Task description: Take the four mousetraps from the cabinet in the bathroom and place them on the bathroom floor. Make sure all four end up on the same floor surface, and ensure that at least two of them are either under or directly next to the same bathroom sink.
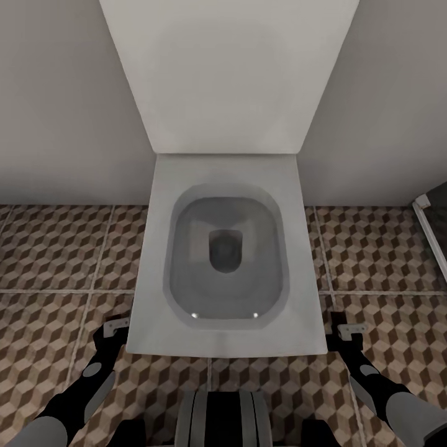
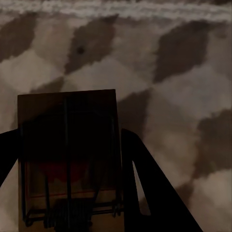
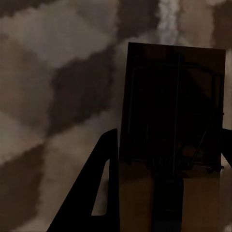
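In the left wrist view a tan mousetrap (image 2: 67, 193) with dark wire and a red mark sits between two dark fingers (image 2: 145, 188); my left gripper (image 2: 67, 140) is shut on it, close above the bathroom floor (image 2: 159, 72). Seen from the right wrist, a second mousetrap (image 3: 171, 96) is clamped in my right gripper (image 3: 171, 137), beside a dark finger (image 3: 101, 193), also just over the tiles. From the head camera, the left gripper (image 1: 116, 325) and right gripper (image 1: 347, 328) hang low at either side of the toilet. The cabinet and the sink are out of view.
A white toilet (image 1: 155, 261) with its lid raised against the pale wall stands straight ahead, between my two arms. Cube-patterned tiles (image 1: 56, 248) spread to both sides. A dark panel with a white frame edge (image 1: 428, 217) shows at the far right.
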`<state>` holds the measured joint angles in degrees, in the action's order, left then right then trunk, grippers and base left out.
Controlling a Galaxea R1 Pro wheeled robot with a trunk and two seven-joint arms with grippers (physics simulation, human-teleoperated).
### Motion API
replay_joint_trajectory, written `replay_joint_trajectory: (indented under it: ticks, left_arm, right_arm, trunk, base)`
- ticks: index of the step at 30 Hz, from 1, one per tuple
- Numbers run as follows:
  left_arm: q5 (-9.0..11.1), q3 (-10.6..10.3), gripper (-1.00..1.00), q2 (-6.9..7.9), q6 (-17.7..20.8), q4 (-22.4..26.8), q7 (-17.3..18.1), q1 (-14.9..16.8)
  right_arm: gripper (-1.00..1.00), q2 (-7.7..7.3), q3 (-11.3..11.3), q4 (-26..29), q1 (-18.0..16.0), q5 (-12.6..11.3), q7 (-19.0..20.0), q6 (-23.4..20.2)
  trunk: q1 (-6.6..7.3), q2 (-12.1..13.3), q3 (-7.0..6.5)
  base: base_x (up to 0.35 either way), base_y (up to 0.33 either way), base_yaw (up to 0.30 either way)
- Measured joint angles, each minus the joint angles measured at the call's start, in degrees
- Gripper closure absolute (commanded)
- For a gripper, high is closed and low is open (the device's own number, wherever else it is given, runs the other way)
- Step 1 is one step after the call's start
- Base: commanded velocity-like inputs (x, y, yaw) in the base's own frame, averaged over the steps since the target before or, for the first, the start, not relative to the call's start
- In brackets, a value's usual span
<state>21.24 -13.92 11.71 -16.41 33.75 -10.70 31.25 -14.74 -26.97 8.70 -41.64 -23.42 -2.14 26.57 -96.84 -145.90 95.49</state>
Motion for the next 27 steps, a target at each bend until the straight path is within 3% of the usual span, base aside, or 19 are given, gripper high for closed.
replay_joint_trajectory:
  ticks: [27]
  left_arm:
    - [0.0,0.0,1.00,0.34,0.0,0.0,0.0,0.0]
  right_arm:
    - [1.00,-0.52,0.1,0.0,0.0,-0.1,0.0,0.1]
  trunk:
    - [0.00,0.0,0.00]
  base:
    - [0.000,0.000,0.000]
